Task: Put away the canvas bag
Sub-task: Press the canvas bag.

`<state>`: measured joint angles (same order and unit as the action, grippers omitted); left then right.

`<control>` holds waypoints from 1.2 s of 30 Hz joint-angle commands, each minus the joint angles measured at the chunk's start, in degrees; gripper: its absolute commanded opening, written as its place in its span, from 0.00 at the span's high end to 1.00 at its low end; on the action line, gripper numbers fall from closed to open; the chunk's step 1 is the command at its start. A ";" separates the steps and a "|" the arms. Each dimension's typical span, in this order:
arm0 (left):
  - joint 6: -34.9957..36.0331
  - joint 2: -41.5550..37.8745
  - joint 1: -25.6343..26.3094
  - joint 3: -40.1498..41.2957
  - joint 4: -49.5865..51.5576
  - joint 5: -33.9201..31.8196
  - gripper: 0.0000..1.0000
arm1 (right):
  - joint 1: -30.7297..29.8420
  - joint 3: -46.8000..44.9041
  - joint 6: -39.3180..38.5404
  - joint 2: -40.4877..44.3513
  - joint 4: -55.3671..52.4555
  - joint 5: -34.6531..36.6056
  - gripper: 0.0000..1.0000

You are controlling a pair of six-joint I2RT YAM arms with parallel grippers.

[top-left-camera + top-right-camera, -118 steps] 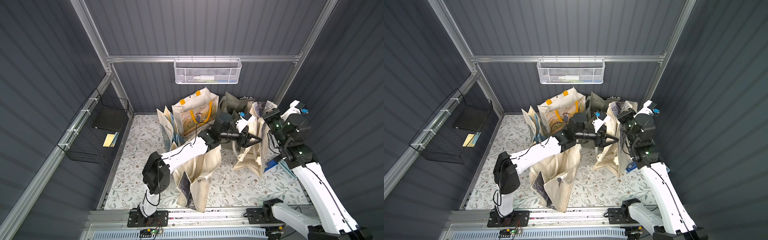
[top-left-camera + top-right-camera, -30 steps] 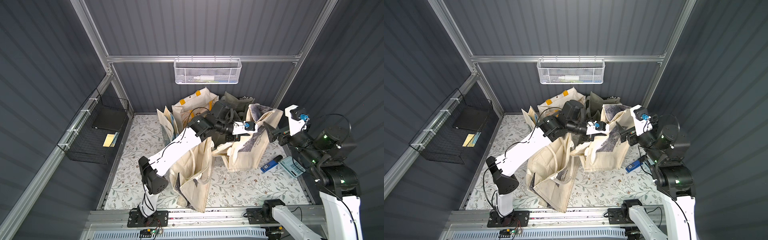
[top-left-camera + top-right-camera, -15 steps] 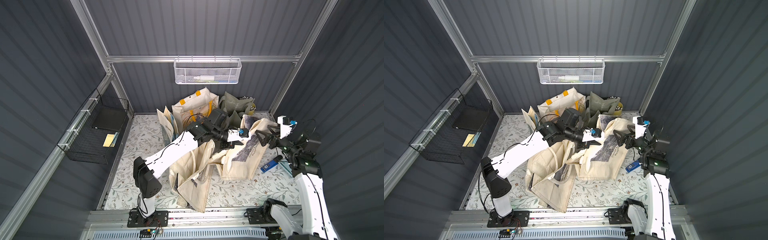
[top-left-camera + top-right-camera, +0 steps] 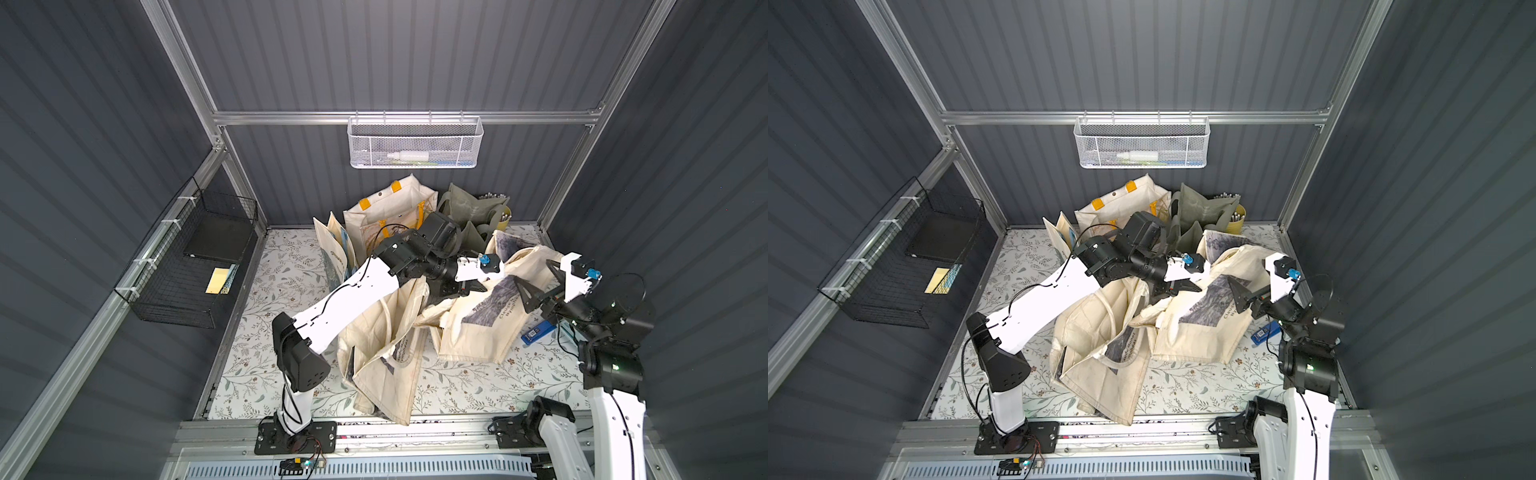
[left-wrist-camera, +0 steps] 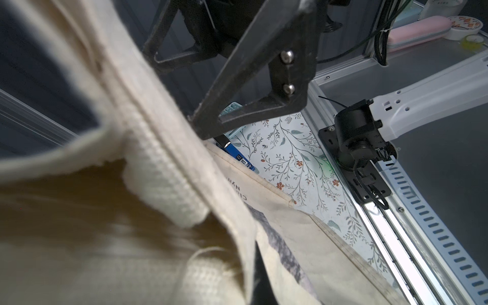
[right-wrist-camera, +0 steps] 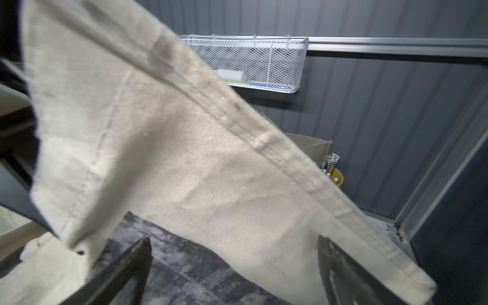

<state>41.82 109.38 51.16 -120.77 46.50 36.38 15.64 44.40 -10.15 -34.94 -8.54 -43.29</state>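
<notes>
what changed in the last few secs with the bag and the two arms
The printed canvas bag went from standing tall between the arms to held up by its rim, printed side to the front. The left pincer has shut on its rim. The right pincer moved toward the front and stands open. The yellow-handled bag, green bag and white mesh basket stayed put.

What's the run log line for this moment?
left claw: shut on printed canvas bag, rim held up | right claw: open, facing bag fabric, not gripping | bag bottom: resting on floral mat
</notes>
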 commanded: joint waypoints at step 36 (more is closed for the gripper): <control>35.45 -20.83 2.61 34.72 -7.90 -20.24 1.00 | -4.40 19.97 -29.83 -7.87 -20.19 -4.88 0.10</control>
<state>67.99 90.67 52.58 -90.32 39.07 23.53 12.34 61.49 -35.77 -42.35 -24.53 -48.38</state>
